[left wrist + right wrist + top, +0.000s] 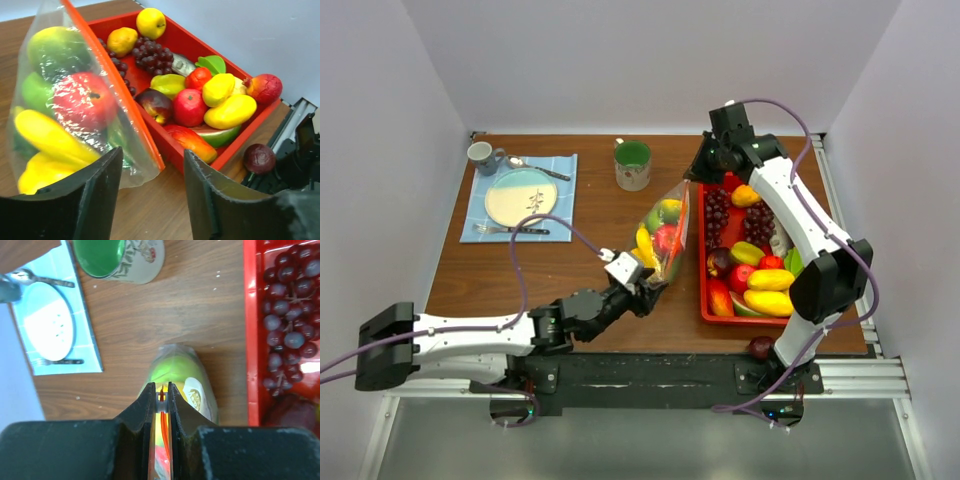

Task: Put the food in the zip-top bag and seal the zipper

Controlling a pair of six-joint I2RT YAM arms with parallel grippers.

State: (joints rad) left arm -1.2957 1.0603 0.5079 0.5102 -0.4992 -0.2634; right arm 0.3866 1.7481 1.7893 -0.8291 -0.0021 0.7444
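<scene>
A blue place mat [565, 170] is lying at ten o'clock and a green-lined cup [632, 165] at twelve, well apart from the crinkly clear zip-top bag [665, 235], which is bulging mid-table with glossy food [82, 100] just beside the red tray [185, 37] at three. The left gripper [152, 160] is holding its jaws apart at the bag's near end. The right gripper [160, 390] is pinching the orange zipper [115, 75] at the far corner.

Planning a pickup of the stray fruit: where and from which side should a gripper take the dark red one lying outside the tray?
Probably across its round middle, from straight above: the dark red fruit lies alone, with the wall of the red tray close beside it, so a sideways approach looks crowded.
</scene>
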